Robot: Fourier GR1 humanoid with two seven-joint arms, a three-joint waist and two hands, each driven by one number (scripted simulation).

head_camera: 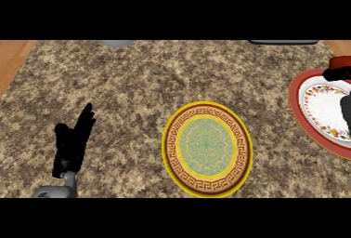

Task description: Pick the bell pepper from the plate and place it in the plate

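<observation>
Left hand [71,148] resting lower left, fingers straight up; right hand [341,74] at right edge, fingers unclear.

A speckled granite counter [137,74] carries a yellow-rimmed patterned plate [207,186] and a red-rimmed floral plate [302,111].

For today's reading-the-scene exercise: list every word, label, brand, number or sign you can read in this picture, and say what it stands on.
None: no readable text shows anywhere.
The yellow-rimmed plate carries only a key-pattern band round a green centre, no letters.
The red-rimmed plate carries only a flowered border.
The granite counter is speckled, with no marks.
The left hand, the right hand and the red bell pepper bear no labels.
</observation>
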